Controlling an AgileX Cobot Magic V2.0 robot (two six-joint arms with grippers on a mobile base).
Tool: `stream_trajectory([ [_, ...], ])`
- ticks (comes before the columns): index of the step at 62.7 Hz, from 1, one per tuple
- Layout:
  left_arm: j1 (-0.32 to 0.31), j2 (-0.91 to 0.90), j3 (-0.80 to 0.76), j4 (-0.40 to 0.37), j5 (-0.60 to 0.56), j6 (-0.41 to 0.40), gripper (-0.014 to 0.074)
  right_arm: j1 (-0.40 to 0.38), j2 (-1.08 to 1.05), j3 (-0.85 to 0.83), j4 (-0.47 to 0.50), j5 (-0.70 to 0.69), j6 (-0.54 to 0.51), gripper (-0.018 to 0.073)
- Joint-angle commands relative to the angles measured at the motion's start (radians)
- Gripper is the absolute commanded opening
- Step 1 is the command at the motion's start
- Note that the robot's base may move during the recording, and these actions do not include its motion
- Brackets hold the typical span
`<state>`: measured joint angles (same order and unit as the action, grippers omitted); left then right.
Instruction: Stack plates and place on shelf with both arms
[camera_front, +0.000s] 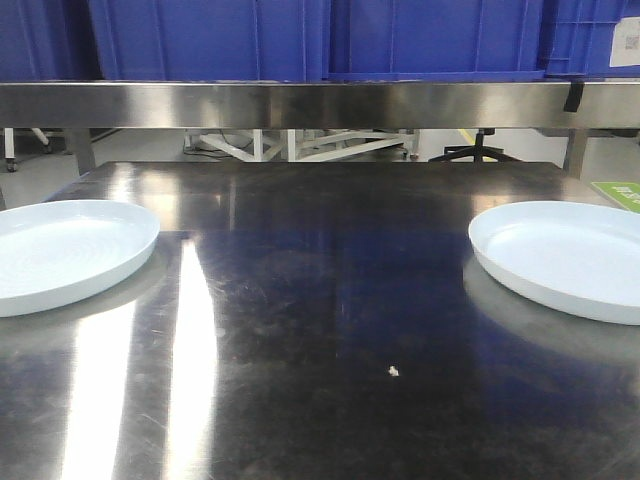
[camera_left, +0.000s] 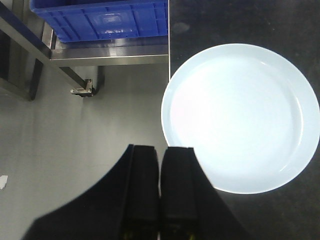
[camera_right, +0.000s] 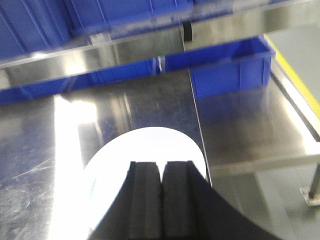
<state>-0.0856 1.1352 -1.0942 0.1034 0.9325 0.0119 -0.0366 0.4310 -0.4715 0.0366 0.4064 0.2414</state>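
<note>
Two pale plates (camera_front: 70, 250) (camera_front: 565, 255) flat, well apart

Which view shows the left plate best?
Left wrist view: the left plate appears nearly whole, from above. The front view cuts it off at the frame edge; the right wrist view shows only the other plate.

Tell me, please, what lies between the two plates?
Only bare steel tabletop separates the left plate from the right plate in the front view; a white speck lies nearer the camera.
</note>
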Motion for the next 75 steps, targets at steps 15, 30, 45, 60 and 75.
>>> stream_trajectory([
  [15,-0.006,-0.017,-0.036,0.004,-0.043,-0.002,0.0097,-0.006,0.357,-0.152,-0.010,-0.170,-0.008,0.0057],
  [30,-0.006,-0.017,-0.036,0.004,-0.051,-0.002,0.0097,-0.006,0.452,-0.150,-0.010,-0.196,-0.008,0.0057],
  [45,-0.006,-0.017,-0.036,0.000,-0.061,-0.002,0.0098,-0.006,0.457,-0.150,-0.010,-0.194,-0.008,0.0070],
  [60,-0.006,0.000,-0.036,0.002,-0.096,-0.012,0.0136,-0.006,0.457,-0.150,-0.010,-0.195,-0.008,0.0435],
  [75,-0.006,0.100,-0.036,0.004,-0.128,-0.012,0.0470,-0.006,0.457,-0.150,-0.010,-0.195,-0.008,0.0478],
])
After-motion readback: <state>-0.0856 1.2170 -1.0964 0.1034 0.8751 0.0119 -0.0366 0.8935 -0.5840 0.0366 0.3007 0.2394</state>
